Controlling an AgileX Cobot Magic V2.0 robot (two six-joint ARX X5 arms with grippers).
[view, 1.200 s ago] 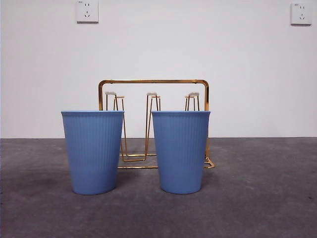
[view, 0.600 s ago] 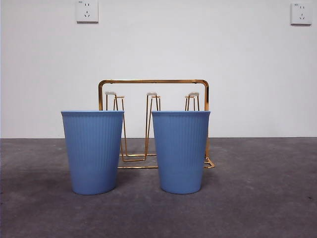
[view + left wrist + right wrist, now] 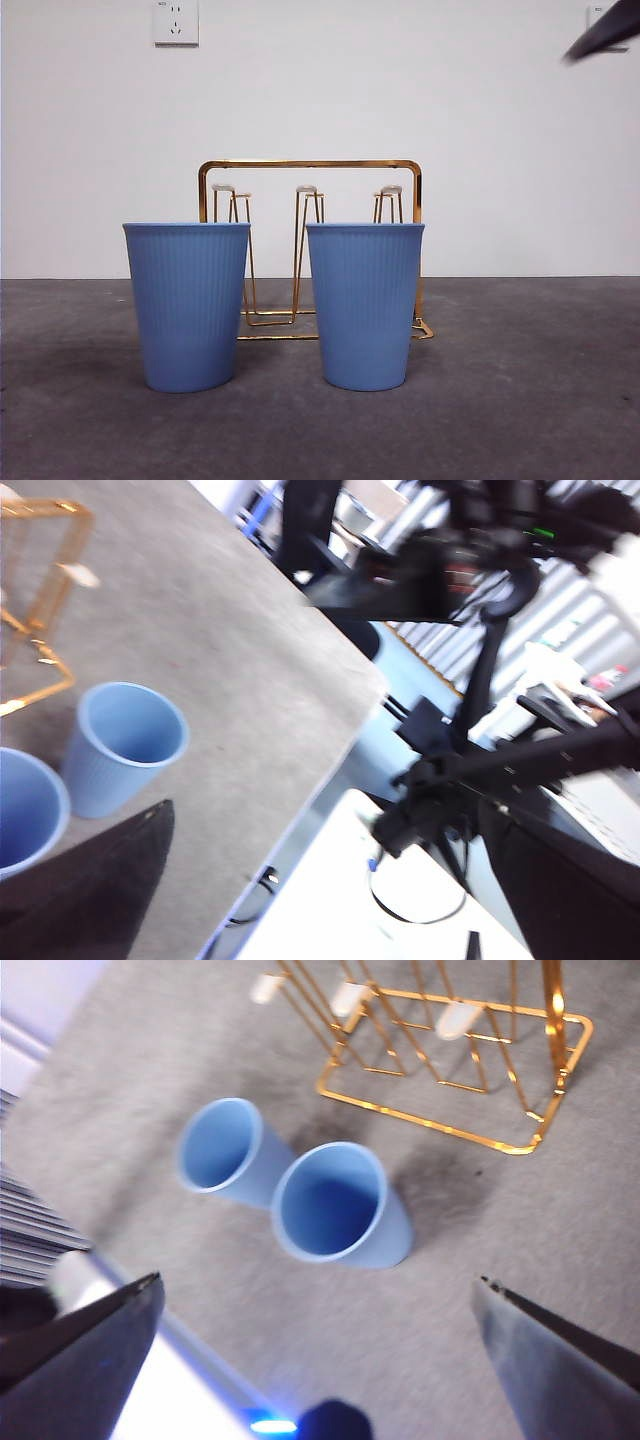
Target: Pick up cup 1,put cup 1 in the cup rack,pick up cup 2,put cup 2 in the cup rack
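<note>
Two upright blue cups (image 3: 187,305) (image 3: 365,305) apart, gold cup rack (image 3: 310,250) behind, right fingers (image 3: 320,1305) spread above, left fingers (image 3: 330,880) apart.

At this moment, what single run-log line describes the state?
phase: approach | right gripper: open, above cups | left gripper: open, off to the side | both blue cups: upright on table | cup rack: behind cups, empty

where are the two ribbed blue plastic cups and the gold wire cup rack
left ribbed blue plastic cup (image 3: 187,305), front view, middle of its wall
right ribbed blue plastic cup (image 3: 365,305), front view, middle of its wall
gold wire cup rack (image 3: 310,164), front view, top bar of its handle frame
</note>
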